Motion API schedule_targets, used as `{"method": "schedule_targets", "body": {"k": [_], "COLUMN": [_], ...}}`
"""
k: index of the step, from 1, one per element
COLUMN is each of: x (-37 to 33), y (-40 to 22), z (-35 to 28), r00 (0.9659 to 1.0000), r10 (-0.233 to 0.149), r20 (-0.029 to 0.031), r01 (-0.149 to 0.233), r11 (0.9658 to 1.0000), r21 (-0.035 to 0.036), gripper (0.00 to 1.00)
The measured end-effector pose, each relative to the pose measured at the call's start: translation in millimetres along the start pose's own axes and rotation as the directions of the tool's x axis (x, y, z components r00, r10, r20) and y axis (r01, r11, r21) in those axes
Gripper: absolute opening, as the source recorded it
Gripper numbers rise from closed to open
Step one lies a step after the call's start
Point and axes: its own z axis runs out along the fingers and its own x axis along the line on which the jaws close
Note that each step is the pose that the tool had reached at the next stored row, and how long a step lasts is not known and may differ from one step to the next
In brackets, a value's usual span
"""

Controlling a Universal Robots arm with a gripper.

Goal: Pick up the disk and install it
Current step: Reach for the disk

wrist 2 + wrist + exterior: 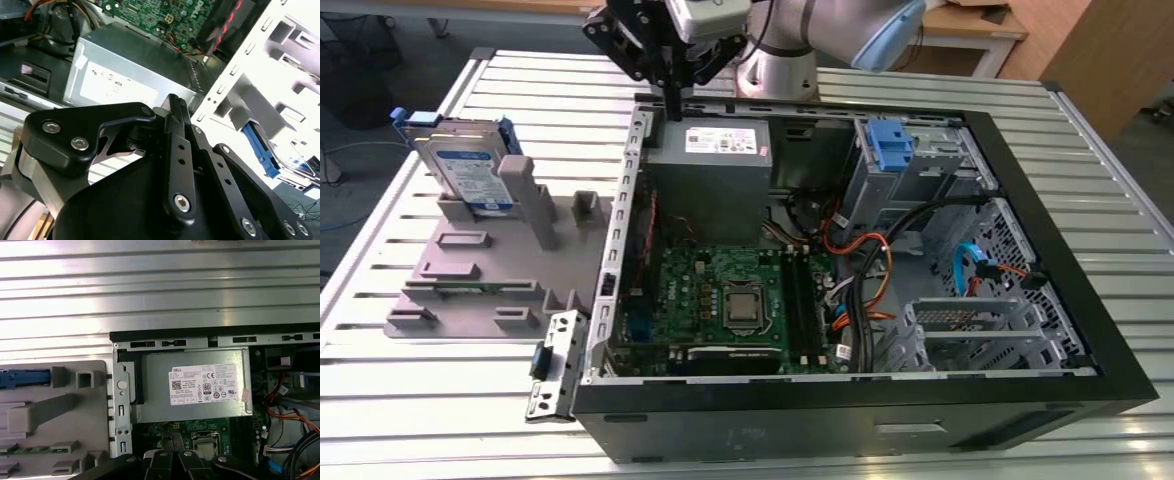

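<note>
The disk (464,168) is a silver-grey drive with a white-and-blue label and blue rails. It stands upright at the back of a grey holder block (480,270), at the exterior view's left. One blue rail of the disk (25,379) shows in the first wrist view. My gripper (675,112) hangs over the back wall of the open computer case (1014,160), just above the power-supply box (714,150) and well to the right of the disk. Its fingers (175,107) lie pressed together with nothing between them.
The case lies on its side on a slatted metal table (427,420), showing the motherboard (720,295), cables and a drive cage with a blue latch (887,145). The holder block also has several pegs and a slot holding a green board (25,450).
</note>
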Motion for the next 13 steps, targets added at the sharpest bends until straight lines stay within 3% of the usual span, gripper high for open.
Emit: {"method": "schedule_targets", "body": {"k": [4,13], "x": [7.0,8.9], "y": [-0.5,2.3], "z": [0.4,1.2], "r00": [1.0000,1.0000], "r10": [0.000,0.000], "r20": [0.0001,0.0000], "r01": [0.000,0.000], "r11": [1.0000,1.0000], "r21": [-0.0001,0.0000], "gripper": [0.11,0.11]}}
